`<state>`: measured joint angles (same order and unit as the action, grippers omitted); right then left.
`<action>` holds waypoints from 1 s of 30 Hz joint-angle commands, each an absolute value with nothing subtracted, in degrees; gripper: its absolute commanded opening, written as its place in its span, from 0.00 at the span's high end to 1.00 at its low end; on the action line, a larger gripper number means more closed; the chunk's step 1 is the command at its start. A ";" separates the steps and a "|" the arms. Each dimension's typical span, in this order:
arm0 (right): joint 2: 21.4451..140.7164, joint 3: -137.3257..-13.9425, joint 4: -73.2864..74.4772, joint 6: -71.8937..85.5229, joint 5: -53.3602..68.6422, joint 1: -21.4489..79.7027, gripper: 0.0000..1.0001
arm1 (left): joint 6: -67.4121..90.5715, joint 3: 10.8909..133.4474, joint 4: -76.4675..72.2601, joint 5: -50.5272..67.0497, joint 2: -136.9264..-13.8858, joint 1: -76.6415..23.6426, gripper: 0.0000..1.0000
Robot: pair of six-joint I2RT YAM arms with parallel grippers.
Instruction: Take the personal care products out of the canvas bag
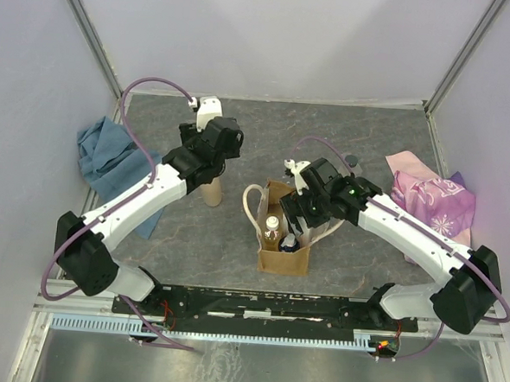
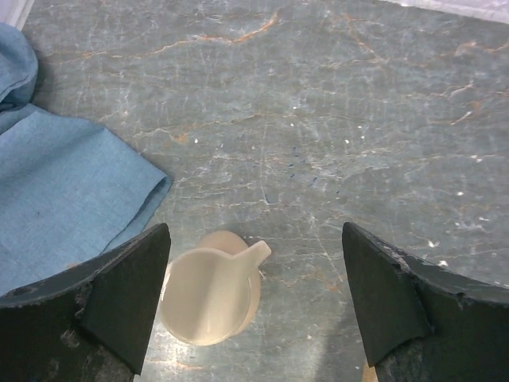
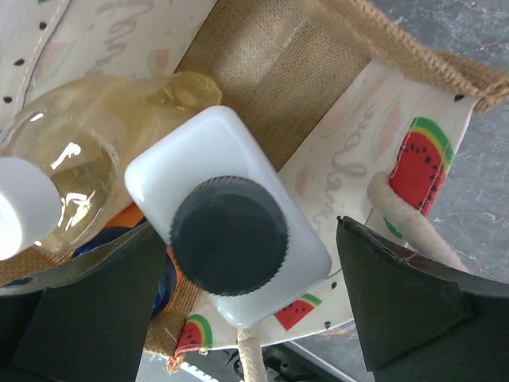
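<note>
The canvas bag (image 1: 283,260) stands open mid-table. My right gripper (image 1: 295,212) is open above its mouth. In the right wrist view its fingers (image 3: 95,310) straddle the white squarish bottle (image 3: 262,167) with dark cap, inside the bag (image 3: 262,64). An amber bottle (image 3: 87,151) with white cap and a dark blue one (image 3: 165,280) sit beside it. My left gripper (image 1: 211,173) is open over the tall beige bottle (image 1: 211,193), which stands on the table left of the bag. From above the bottle (image 2: 211,294) sits close to the left finger (image 2: 119,302). A clear grey-capped bottle (image 1: 352,164) stands behind the right arm.
A blue cloth (image 1: 110,160) lies at the left edge and shows in the left wrist view (image 2: 64,199). A pink-purple floral cloth (image 1: 432,197) lies at the right. The bag's cream handle (image 3: 406,219) loops beside my right finger. Grey walls close in the table.
</note>
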<state>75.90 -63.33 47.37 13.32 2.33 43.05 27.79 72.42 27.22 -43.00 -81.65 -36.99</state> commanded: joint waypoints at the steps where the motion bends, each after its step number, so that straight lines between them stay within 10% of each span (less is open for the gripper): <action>1: 76.74 -63.51 41.78 10.56 0.23 43.38 0.08 | 30.38 78.94 28.60 -39.32 -77.73 -36.92 0.05; 14: 75.92 -62.85 35.83 7.18 7.54 43.40 0.33 | 34.47 82.47 32.80 -14.70 -74.56 -38.29 0.14; 30: 78.33 -63.49 36.52 7.03 4.78 43.37 0.30 | 46.89 66.46 31.68 -2.43 -74.18 -42.66 0.27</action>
<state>77.30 -62.48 38.92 7.35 4.49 42.98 40.91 68.93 33.76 -8.29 -74.74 -41.15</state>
